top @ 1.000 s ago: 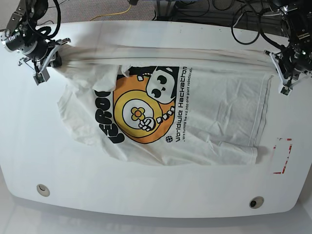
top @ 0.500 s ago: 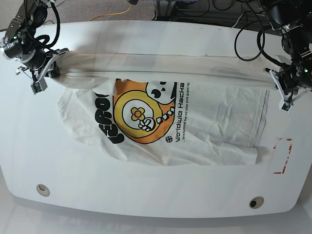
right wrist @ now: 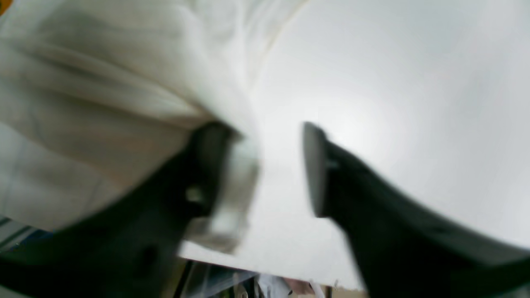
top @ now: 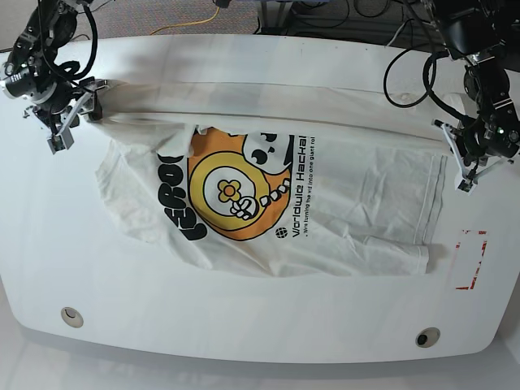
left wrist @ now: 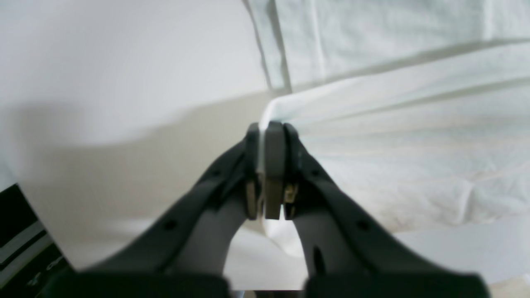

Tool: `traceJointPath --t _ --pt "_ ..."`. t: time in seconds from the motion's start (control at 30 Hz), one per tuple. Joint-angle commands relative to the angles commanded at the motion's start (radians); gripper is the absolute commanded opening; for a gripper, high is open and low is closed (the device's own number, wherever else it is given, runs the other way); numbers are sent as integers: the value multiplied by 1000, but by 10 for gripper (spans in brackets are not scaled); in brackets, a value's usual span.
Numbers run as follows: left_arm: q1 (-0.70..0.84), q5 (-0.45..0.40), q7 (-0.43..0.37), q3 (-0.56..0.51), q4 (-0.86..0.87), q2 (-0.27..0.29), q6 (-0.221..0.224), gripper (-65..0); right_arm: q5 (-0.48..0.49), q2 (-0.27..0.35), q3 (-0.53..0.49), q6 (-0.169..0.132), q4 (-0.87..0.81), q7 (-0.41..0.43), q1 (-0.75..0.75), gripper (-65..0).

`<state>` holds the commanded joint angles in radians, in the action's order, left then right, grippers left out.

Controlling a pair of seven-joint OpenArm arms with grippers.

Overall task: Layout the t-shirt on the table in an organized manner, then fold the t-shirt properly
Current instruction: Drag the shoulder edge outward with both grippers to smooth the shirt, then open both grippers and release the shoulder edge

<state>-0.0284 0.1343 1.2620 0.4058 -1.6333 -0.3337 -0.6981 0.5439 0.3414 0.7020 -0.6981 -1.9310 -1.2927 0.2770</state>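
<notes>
The t-shirt [top: 341, 195] lies graphic side up on the table [top: 244, 325]. Its far edge is folded toward the front as a long band covering the top of the graphic. In the base view my left gripper [top: 455, 156] stands at the band's right end. The left wrist view shows that gripper [left wrist: 267, 136] shut on a pinch of white t-shirt [left wrist: 414, 165]. My right gripper [top: 77, 112] is at the band's left end. In the blurred right wrist view its jaws [right wrist: 269, 165] stand apart with bare table between them, and t-shirt [right wrist: 103, 82] cloth lies against one finger.
Two round grommet holes [top: 71, 316] [top: 427, 336] sit near the table's front edge. A red-outlined rectangle mark [top: 471, 260] lies right of the shirt's hem. Black cables [top: 406, 49] hang over the back right edge.
Both ends of the lifted far edge came toward the front, and the band now covers the graphic's top. The arm on the base view's right moved forward and inward. The other shifted slightly left.
</notes>
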Motion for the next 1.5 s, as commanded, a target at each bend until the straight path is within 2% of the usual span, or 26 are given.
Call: traceJointPath --t 0.03,0.07,0.1,0.17,0.2,0.23,0.37,0.5,0.63,0.83,1.37,1.5 --pt "0 0 0 -6 0 -2 0 -536 0 2 0 0 0 0 0 -205" --pt "0 0 0 -12 0 -3 0 -475 0 3 0 0 0 0 0 -165" --pt "0 0 0 -14 0 -3 0 -456 0 3 0 0 0 0 0 -155" --pt "0 -9 0 -17 0 -3 0 -350 0 5 0 0 0 0 0 -122" --pt "0 -14 0 -17 0 -3 0 -326 0 5 0 0 0 0 0 -117" --pt "-2 -32 0 -17 0 -3 21 -274 0 6 0 0 -2 0 0 -113" --pt "-26 -66 -5 -17 0 -3 76 -203 -12 20 0 0 -11 0 0 -109" --pt "-35 -69 -32 -12 -2 -8 84 -197 -40 43 0 0 -32 0 -2 -109" --pt "-55 -63 -35 -12 -6 -43 82 -197 -26 58 2 0 -77 -3 -26 -109" --pt "-104 -63 -35 -9 -9 -46 81 -197 -25 92 2 0 -83 -5 -57 -108" --pt "-120 -63 -34 -9 -8 -87 81 -197 -18 80 3 0 -84 -6 -11 -109" --pt "-114 -63 -34 -8 -8 -98 81 -197 -21 46 3 0 -84 -5 12 -109"
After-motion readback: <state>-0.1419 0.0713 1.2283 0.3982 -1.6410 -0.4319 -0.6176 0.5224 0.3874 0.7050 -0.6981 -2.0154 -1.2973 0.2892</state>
